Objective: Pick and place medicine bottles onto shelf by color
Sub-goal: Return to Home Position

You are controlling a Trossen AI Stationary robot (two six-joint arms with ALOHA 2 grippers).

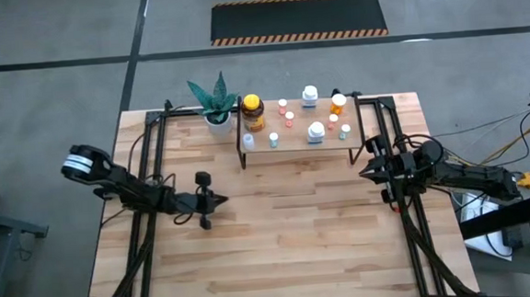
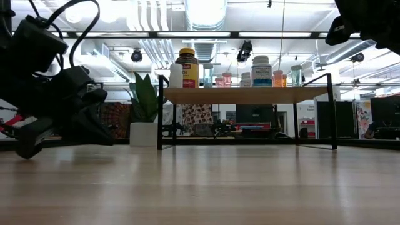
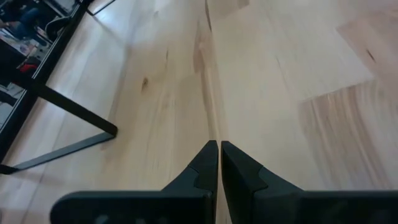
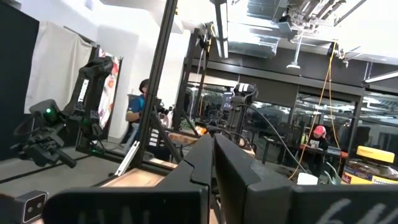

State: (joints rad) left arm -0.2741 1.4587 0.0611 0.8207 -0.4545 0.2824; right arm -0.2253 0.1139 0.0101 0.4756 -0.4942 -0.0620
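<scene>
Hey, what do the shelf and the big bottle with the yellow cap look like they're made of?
The shelf looks like a pale, matte wood board, judging by its tan, unglossy face, on thin black legs, probably painted metal. The big bottle looks like amber translucent plastic, possibly glass; its yellow cap is opaque, likely plastic.

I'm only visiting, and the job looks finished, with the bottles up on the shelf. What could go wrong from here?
The right gripper, fingers shut, sits close beside the right-end legs of the shelf. A careless swing might knock it and topple the medicine bottles, which stand close together. The left gripper, also shut, hangs low over the table and could scrape it if it dips.
</scene>
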